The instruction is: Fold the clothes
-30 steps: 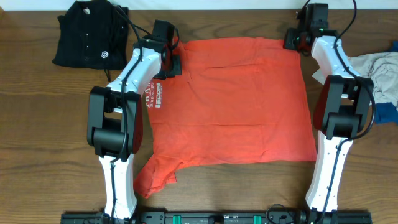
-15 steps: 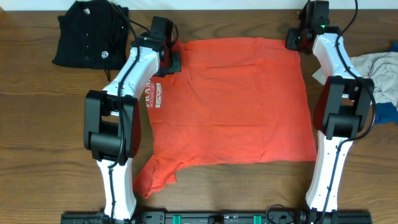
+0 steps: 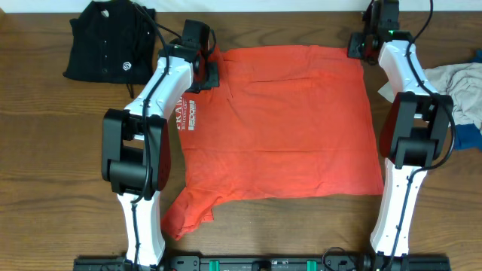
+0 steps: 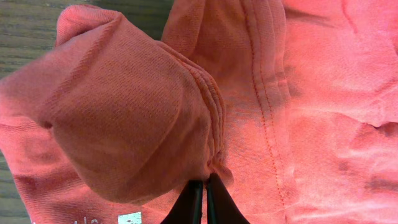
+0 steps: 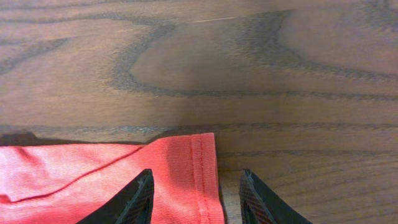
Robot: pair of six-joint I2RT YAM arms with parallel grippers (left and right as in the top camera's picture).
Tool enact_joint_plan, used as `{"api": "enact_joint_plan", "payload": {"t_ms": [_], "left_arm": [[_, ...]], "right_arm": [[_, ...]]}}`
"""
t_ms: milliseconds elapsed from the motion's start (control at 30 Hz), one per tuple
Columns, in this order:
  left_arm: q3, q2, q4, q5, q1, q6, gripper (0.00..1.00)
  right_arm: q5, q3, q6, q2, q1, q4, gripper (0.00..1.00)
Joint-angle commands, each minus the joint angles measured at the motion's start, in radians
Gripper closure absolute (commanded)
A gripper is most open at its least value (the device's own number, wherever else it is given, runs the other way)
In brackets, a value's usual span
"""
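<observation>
Just spread right gripper (image 5: 194,186) off the hem of the soft red-orange T-shirt (image 3: 286,128); far-right corner now flat, so far edge looks set for folding. Still pinching bunched sleeve fabric, left gripper (image 4: 205,186) pressed together. Spread mid-bench (image 3: 30,150). Little room beyond far edge; black buttoned shirt (image 3: 105,49) far-left corner, grey-blue pile (image 3: 461,94) right edge.

the left arm (image 3: 167,83) reaches forward and leans in toward the middle. the left gripper (image 4: 204,196) is squeezed tight on a fold of the red shirt (image 4: 311,124). the right arm (image 3: 407,71) stretches far out to the back of the table (image 3: 45,150). the right gripper (image 5: 196,190) sits low, and its two jaws stand apart.
</observation>
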Motion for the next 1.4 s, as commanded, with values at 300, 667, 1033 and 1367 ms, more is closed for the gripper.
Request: {"api": "enact_joint_plan", "payload": {"t_ms": [300, 667, 1033, 1367], "left_arm": [[-0.002, -0.028, 0.0, 0.0, 0.005, 0.013, 0.94], [-0.002, -0.028, -0.001, 0.0, 0.005, 0.013, 0.94], [-0.002, -0.028, 0.0, 0.0, 0.005, 0.013, 0.94], [-0.002, -0.028, 0.0, 0.0, 0.005, 0.013, 0.94]], "right_arm": [[-0.001, 0.018, -0.054, 0.039, 0.03, -0.008, 0.59], [0.029, 0.018, -0.073, 0.084, 0.027, -0.035, 0.58], [0.032, 0.018, -0.103, 0.088, 0.027, -0.015, 0.83], [0.055, 0.024, -0.102, 0.08, 0.028, -0.021, 0.99]]}}
